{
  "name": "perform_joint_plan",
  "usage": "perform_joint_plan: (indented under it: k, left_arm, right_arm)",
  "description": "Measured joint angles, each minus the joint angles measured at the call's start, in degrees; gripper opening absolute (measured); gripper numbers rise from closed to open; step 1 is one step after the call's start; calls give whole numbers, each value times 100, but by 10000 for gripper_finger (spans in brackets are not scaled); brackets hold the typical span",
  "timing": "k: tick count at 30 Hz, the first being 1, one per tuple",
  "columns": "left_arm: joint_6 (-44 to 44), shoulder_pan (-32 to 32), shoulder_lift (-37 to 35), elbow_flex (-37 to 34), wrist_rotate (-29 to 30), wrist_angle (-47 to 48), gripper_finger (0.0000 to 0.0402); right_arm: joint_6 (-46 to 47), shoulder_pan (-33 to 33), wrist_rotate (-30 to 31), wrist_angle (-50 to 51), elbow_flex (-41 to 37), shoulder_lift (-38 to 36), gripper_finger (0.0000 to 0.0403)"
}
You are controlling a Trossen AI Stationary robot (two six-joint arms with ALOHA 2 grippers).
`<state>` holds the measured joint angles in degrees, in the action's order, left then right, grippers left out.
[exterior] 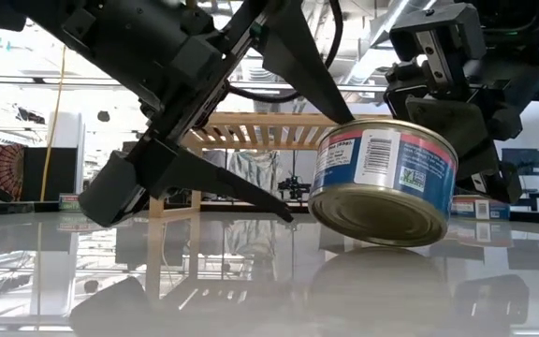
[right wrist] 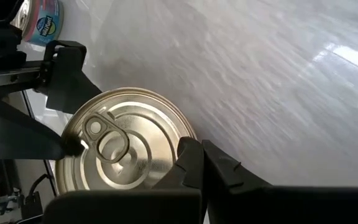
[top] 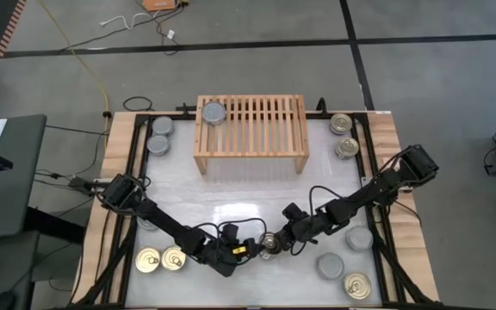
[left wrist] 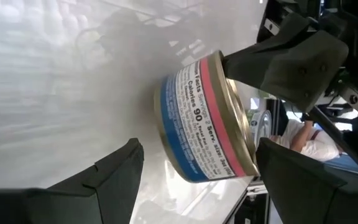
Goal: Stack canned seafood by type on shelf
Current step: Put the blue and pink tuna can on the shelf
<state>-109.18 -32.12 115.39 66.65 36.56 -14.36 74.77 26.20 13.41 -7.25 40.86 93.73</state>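
Canned seafood is mostly scattered near the table's (top: 231,194) edges: one silver-topped tin (top: 213,113) sits on the shelf (top: 252,125) at its left end, while others lie near the table's side edges and front corners. Near the front edge's middle, a gold pull-ring can (exterior: 384,180) hangs tilted just above the surface, pinched by the right gripper (right wrist: 135,155). The left gripper (left wrist: 194,171) is spread wide, its fingers flanking that can.
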Motion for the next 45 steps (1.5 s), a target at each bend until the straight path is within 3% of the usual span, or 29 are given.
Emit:
perform_joint_plan:
  k: [9, 17, 21, 24, 39, 45]
  left_arm:
    - [-8, -137, 0, 0, 37, -52, 300]
    - [-264, -576, 10, 56, 973, -234, 300]
    - [-382, -685, 592, 727, 1420, -111, 300]
    - [-835, -686, 1027, 1065, 1273, -174, 300]
    - [-913, -614, 1016, 1023, 1339, -145, 300]
    - [-866, -393, 1008, 1034, 645, -119, 300]
  right_arm:
    - [3, 2, 2, -7, 0, 0, 22]
    - [19, 2, 4, -70, 0, 2, 22]
    - [-11, 2, 2, -215, -3, 7, 22]
    - [-22, 2, 4, -247, -4, 7, 22]
    - [-22, 125, 37, -195, 0, 7, 22]
    - [-22, 129, 27, -186, 0, 4, 22]
